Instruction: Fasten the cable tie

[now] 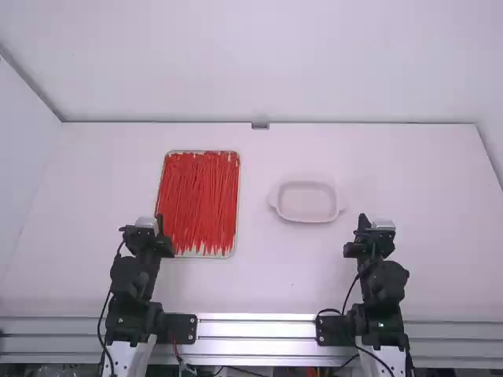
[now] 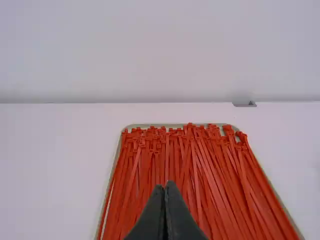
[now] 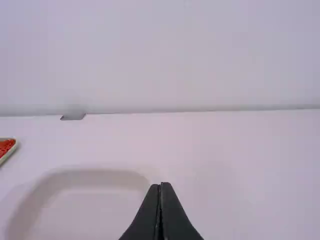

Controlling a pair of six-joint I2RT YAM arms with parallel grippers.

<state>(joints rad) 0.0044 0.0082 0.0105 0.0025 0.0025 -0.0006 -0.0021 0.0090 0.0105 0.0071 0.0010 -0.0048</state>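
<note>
Several red cable ties [image 1: 199,202] lie in a dense pile on a flat tray [image 1: 201,254] left of the table's middle. The same cable ties [image 2: 200,170] fan out ahead of my left gripper [image 2: 165,186], whose fingers are pressed together with nothing held. In the high view the left gripper [image 1: 159,224] hangs at the tray's near left corner. My right gripper [image 3: 160,187] is shut and empty, pointing forward past the right side of the white dish [image 3: 75,200]. From above, the right gripper [image 1: 362,222] sits just near and right of that dish [image 1: 306,200].
The white dish has small handles on both sides and holds nothing. A small grey fitting [image 1: 260,124] sits at the table's far edge against the wall. Bare white table [image 1: 409,181] lies to the right of the dish and left of the tray.
</note>
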